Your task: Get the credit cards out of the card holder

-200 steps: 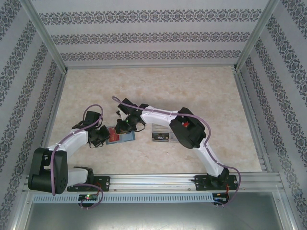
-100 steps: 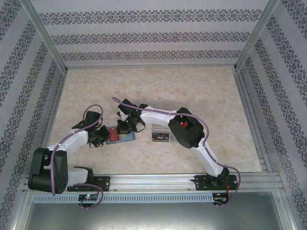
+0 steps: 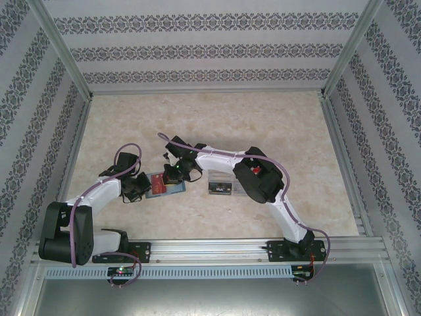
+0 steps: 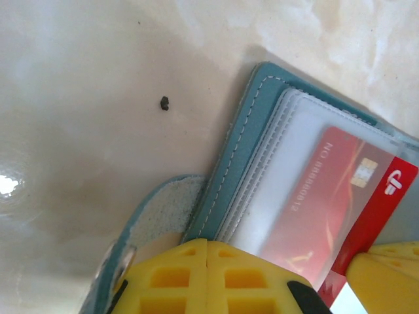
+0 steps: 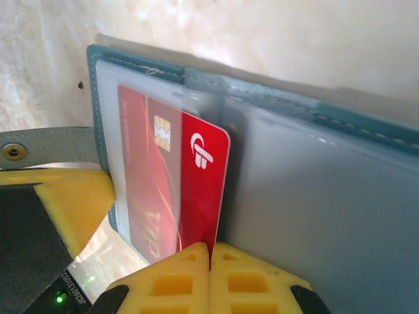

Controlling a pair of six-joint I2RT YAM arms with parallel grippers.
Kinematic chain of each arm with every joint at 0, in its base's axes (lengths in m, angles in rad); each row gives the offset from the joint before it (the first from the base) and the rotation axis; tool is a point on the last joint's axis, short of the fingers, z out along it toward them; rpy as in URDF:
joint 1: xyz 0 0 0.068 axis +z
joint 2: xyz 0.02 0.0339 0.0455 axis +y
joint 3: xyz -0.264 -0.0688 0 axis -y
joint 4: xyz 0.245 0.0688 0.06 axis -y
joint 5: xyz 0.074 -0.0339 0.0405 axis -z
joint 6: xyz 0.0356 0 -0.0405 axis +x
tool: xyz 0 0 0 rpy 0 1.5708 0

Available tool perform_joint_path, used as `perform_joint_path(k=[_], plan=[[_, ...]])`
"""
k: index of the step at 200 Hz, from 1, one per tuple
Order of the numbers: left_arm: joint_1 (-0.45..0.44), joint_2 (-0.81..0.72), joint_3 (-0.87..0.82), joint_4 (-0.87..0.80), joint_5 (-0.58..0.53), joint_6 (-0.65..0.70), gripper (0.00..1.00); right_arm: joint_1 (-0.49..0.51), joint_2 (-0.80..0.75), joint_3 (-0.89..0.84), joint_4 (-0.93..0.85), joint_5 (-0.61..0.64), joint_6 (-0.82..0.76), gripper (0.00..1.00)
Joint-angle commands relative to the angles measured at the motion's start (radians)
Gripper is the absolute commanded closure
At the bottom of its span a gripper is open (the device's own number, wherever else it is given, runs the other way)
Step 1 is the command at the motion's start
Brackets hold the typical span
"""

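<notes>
Just ahead of my left claw (image 4: 207,258), whose fingers (image 4: 170,281) are matt yellow plastic, the card holder (image 4: 229,163) looks like stitched matt leather. Its strap (image 4: 163,203) is rough and fuzzy underneath. Clear glossy plastic sleeves (image 4: 288,144) cover a shiny red credit card (image 4: 340,196). The table (image 4: 78,98) is smooth, glossy and stone-patterned.

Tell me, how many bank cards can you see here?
2: a black card in the clear box, and a red card, partly slid out of a clear sleeve in the teal card holder, its lower edge pinched by the right fingers. Other sleeves may hide more.
</notes>
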Motion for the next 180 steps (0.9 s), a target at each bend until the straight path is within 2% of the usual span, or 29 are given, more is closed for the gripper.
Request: perform_joint_path(k=[1, 29, 44, 83, 140, 160, 180], plan=[[0.012, 0.027, -0.007, -0.038, -0.021, 0.006, 1.00, -0.015, -0.032, -0.046, -0.020, 0.030, 0.016, 1.00], [0.011, 0.033, -0.007, -0.034, -0.014, 0.008, 1.00, -0.015, -0.032, -0.050, 0.003, 0.012, 0.020, 1.00], [0.012, 0.033, -0.006, -0.034, -0.011, 0.010, 1.00, -0.014, -0.023, -0.040, 0.018, -0.006, 0.026, 0.88], [0.012, 0.033, -0.007, -0.032, -0.003, 0.011, 1.00, -0.012, 0.017, -0.005, 0.037, -0.045, 0.043, 0.83], [0.011, 0.033, -0.007, -0.030, 0.003, 0.011, 1.00, -0.015, 0.025, -0.016, 0.077, -0.064, 0.070, 0.83], [0.011, 0.034, -0.006, -0.030, 0.003, 0.012, 1.00, -0.018, 0.025, -0.021, 0.091, -0.073, 0.077, 0.94], [0.011, 0.034, -0.007, -0.031, 0.000, 0.013, 1.00, -0.025, 0.014, -0.045, 0.095, -0.057, 0.082, 0.97]])
